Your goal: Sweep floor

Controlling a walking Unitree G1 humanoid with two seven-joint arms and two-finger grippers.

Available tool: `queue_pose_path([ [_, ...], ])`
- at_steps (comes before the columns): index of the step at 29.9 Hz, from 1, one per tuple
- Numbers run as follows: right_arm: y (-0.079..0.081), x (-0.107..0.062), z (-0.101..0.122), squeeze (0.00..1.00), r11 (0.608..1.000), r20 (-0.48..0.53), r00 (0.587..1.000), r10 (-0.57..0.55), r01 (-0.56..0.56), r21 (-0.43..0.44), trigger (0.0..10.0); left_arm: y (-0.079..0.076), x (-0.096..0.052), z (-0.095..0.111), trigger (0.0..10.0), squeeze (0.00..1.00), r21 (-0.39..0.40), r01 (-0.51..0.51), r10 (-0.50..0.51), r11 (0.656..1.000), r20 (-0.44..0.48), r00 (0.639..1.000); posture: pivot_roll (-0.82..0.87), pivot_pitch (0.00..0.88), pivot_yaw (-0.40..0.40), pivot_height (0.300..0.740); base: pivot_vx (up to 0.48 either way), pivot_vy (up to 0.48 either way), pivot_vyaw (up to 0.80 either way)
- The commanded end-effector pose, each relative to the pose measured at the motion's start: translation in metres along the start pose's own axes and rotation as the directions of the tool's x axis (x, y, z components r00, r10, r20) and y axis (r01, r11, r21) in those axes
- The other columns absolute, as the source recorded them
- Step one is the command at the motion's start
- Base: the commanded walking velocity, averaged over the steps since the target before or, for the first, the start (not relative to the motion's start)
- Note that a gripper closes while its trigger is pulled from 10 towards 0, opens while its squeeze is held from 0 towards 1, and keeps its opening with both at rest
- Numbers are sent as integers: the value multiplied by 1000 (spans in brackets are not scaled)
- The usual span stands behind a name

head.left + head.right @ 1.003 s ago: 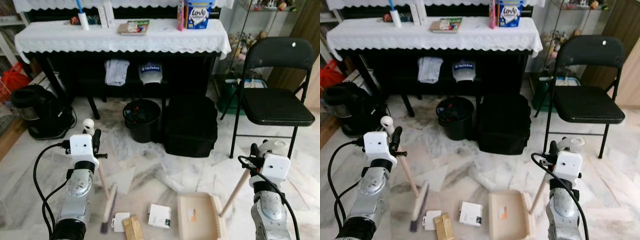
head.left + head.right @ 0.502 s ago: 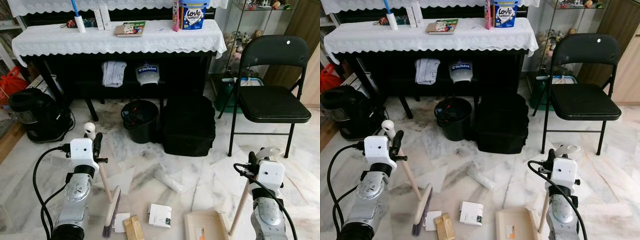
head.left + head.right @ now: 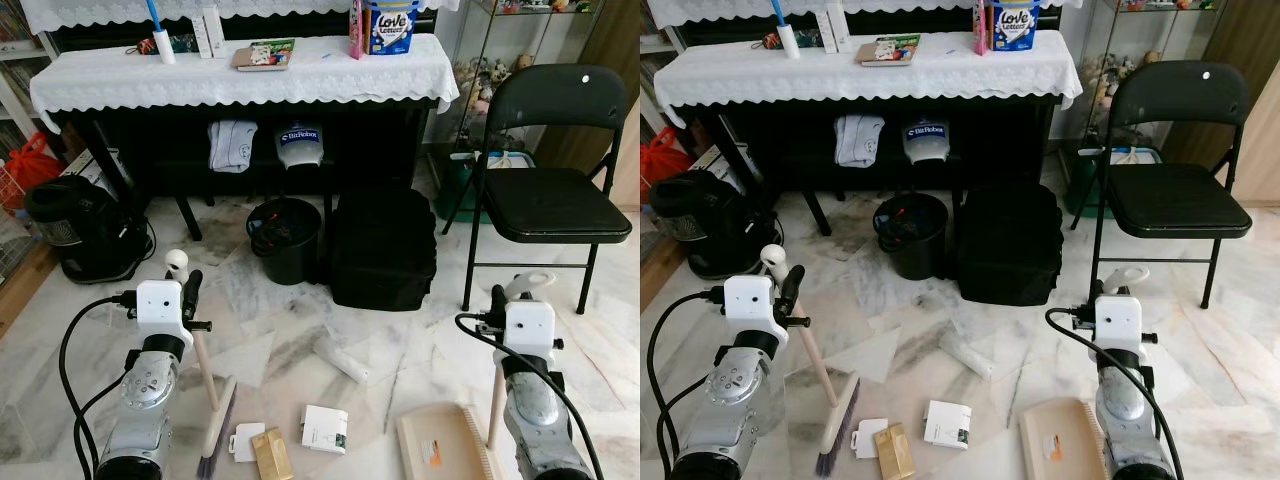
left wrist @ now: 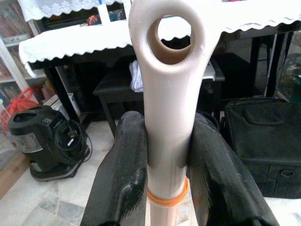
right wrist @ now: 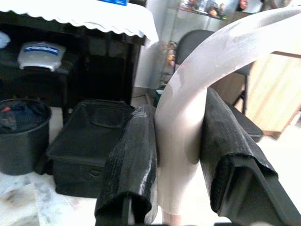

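Since a moment ago the dustpan has shifted right, farther from the white box; the camera moved too.

Sweeping looks barely begun. The left claw pinches the broom handle, its brush resting on the marble floor just left of the box and scraps. The right claw is clamped on the dustpan handle. Next, the brush probably needs to push the litter rightward into the pan.

Beige broom tilted, bristles on marble floor; beige dustpan flat, handle upright.
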State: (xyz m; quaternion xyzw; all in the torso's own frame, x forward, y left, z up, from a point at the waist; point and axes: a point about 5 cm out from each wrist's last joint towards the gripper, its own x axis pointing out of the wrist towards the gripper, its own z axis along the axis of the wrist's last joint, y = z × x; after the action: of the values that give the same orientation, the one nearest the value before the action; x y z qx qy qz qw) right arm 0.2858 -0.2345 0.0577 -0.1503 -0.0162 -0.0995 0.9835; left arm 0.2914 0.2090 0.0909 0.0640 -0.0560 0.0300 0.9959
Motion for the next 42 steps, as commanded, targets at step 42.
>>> queue_pose_path([
  [42, 1, 15, 1, 0, 982, -20, 985, -173, 174, 67, 10000, 16, -18, 17, 10000, 0, -2, 0, 0, 1000, 13, 1000, 13, 0, 66, 740, 0, 0, 0],
])
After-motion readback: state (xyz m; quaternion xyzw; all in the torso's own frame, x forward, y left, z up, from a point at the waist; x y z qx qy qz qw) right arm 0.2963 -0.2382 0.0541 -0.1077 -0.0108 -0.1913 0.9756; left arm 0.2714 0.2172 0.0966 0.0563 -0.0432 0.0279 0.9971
